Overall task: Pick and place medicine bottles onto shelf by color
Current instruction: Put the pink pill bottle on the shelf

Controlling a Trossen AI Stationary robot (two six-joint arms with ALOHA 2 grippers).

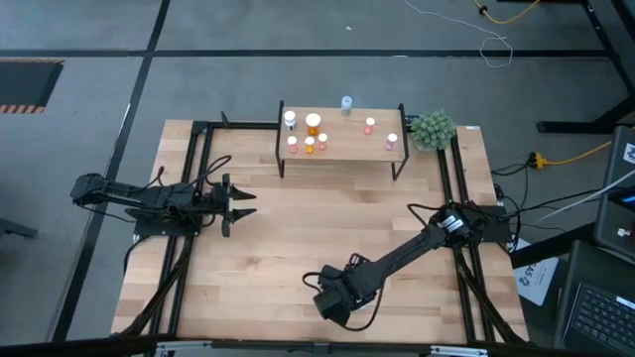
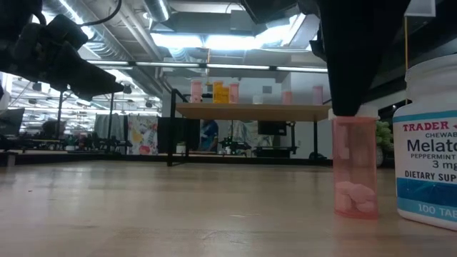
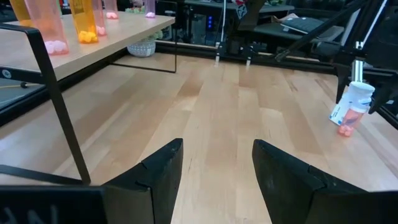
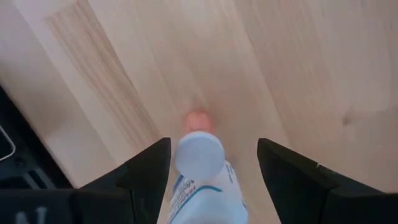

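Note:
A white-capped bottle with a blue-and-white label (image 4: 200, 163) stands on the table near its front edge, also in the low view (image 2: 430, 143). A small pink bottle (image 2: 355, 171) stands just beyond it. My right gripper (image 4: 214, 144) points down, open, with a finger on either side of the white bottle and a gap on both. One dark finger (image 2: 348, 86) hides the pink bottle's top. The shelf (image 1: 342, 151) at the far middle carries several orange and pink bottles (image 1: 312, 123). My left gripper (image 1: 243, 206) waits open at the left.
A small green plant (image 1: 434, 129) sits right of the shelf. Black frame rails (image 1: 195, 178) run along the table's left and right sides. Bare wood (image 1: 327, 218) lies between the shelf and the front edge. The shelf's black legs (image 3: 59, 106) stand close to my left gripper.

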